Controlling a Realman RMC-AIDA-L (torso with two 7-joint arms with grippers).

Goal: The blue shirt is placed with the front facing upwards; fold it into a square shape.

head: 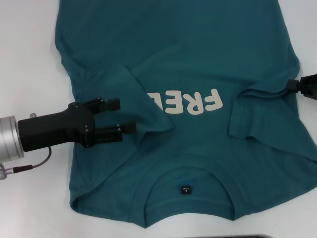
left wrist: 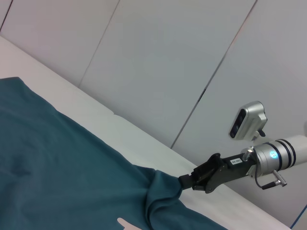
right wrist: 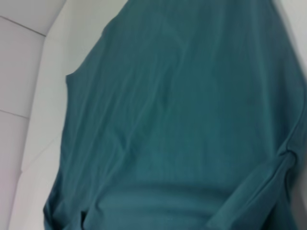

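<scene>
The blue shirt (head: pixel 188 59) lies flat on the white table, front up, with the cream lettering (head: pixel 190 102) across the chest and the collar and black neck label (head: pixel 184 189) nearest me. Both short sleeves are folded inward over the chest. My left gripper (head: pixel 126 115) hovers open over the shirt, just beside the folded left sleeve (head: pixel 143 99), with nothing between its fingers. At the shirt's right side, my right gripper (head: pixel 291 87) is shut on a pinch of the fabric; the left wrist view shows the same gripper (left wrist: pixel 186 181) holding a raised fold of the shirt (left wrist: pixel 57 167). In the right wrist view the shirt (right wrist: pixel 182 120) fills most of the picture.
Bare white table (head: pixel 29 59) shows at the left and right of the shirt. A pale panelled wall (left wrist: pixel 168 57) stands behind the table's far edge. A thin dark object (head: pixel 247 236) sits at the near edge of the head view.
</scene>
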